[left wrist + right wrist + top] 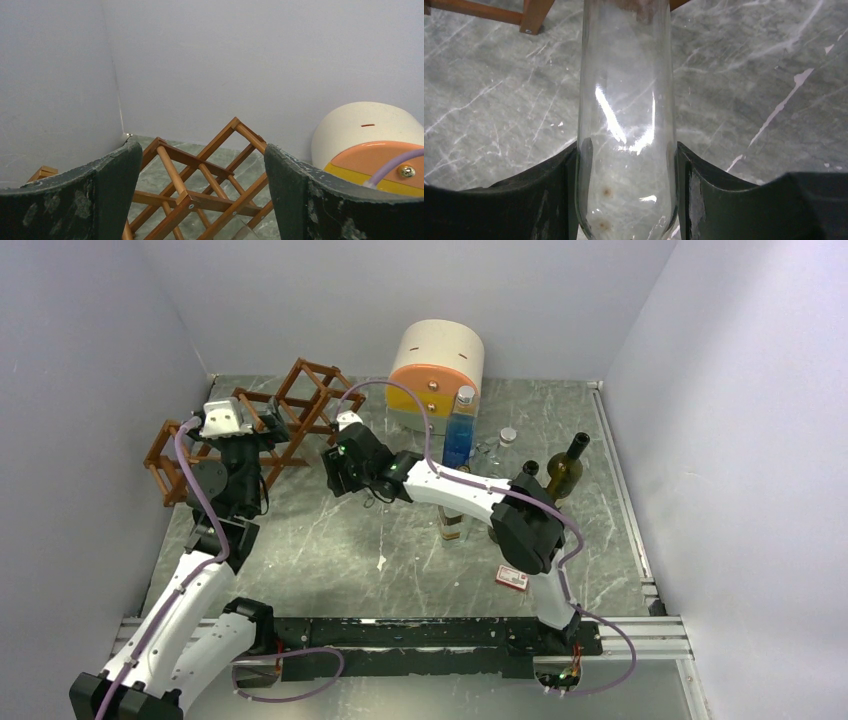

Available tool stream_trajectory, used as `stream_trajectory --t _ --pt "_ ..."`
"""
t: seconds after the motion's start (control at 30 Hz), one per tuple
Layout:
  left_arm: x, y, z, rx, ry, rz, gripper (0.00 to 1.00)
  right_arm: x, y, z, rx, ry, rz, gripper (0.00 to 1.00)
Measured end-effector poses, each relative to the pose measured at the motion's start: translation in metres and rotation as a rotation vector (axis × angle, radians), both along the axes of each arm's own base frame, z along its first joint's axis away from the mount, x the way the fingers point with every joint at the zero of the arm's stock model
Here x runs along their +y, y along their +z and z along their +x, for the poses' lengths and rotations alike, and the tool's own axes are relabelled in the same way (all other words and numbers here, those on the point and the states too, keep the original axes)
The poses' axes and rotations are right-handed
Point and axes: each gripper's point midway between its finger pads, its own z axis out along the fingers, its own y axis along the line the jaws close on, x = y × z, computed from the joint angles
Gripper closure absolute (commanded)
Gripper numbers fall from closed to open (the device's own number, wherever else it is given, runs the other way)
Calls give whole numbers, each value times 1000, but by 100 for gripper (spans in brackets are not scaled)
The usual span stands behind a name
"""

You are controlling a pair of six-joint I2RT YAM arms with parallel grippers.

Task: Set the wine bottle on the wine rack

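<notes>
Clamped on the clear glass wine bottle (626, 90), the jaws of the right gripper (626, 150) are pressed against both of its sides, above the grey marbled table (749, 75). The bottle's far end is pointed at the reddish-brown wooden lattice wine rack (182, 197), whose sticks are just reached at the top of the right wrist view; it is judged not yet cradled. The jaws of the left gripper (202, 147) are spread wide apart on nothing, with the rack just beyond. The bottle should be lined up with one open cell, slid in along its axis, and released only once borne by the sticks. Since the light rack could be pushed, steadying by the left gripper is advised.
</notes>
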Motion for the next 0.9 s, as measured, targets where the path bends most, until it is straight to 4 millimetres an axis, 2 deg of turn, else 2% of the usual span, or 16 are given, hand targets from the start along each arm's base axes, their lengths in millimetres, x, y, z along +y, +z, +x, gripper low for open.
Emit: stream_trajectory --t 0.1,0.43,0.67,0.83,0.9 --pt "0 -1 1 3 0 1 4 7 -2 5 -17 -7 30 100" --pt "0 -4 3 13 4 1 5 39 -36 29 -78 -19 112 100" --pt "-1 -10 8 33 5 8 4 54 -31 46 -115 -20 174 100" --pt "0 -12 9 37 12 7 4 61 -35 60 -122 -7 208 100" --pt "0 -13 10 41 16 7 4 65 -38 66 -123 0 217 97"
